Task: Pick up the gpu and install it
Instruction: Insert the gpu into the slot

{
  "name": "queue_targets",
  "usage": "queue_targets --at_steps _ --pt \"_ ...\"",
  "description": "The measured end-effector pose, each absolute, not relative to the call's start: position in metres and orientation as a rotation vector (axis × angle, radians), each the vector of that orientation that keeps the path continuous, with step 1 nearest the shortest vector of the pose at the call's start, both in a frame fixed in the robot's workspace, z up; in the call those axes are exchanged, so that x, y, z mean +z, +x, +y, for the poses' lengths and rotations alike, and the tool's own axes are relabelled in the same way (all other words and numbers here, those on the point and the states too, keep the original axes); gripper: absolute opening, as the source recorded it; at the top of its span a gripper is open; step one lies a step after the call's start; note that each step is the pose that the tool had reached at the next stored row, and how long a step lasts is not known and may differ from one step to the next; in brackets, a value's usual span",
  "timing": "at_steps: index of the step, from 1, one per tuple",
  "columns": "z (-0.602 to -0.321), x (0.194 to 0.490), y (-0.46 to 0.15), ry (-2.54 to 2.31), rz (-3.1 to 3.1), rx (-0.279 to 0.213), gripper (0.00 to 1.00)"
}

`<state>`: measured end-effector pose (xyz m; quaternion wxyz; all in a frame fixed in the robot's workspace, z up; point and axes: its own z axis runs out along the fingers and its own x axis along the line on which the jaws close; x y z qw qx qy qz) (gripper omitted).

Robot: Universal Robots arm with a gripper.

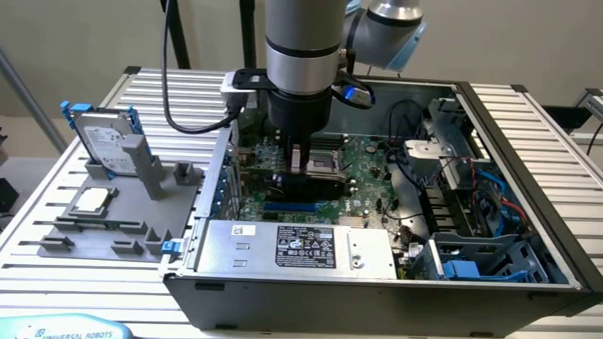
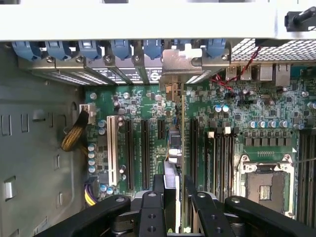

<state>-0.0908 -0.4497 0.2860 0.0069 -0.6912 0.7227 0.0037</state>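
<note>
Pincer (image 2: 177,210) partly closed, clamped on the graphics card (image 2: 182,128) above the green board (image 2: 138,103).
Card stands on edge between the fingers (image 2: 150,212). Its long axis runs straight ahead of the pincer, with the silver bracket (image 2: 180,61) at the far end by the case wall (image 2: 123,19). Its lower edge is hidden, so contact with a slot cannot be judged.

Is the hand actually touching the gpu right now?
Touching. The wrist view shows the hand clamped on both faces of the gpu, which stands edge-on over the motherboard.
</note>
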Motion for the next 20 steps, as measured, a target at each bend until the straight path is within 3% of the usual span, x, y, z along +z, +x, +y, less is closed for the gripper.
queue_targets --at_steps 20 --pt "-0.4498 0.2767 -0.0934 -2.131 2.284 0.019 0.27"
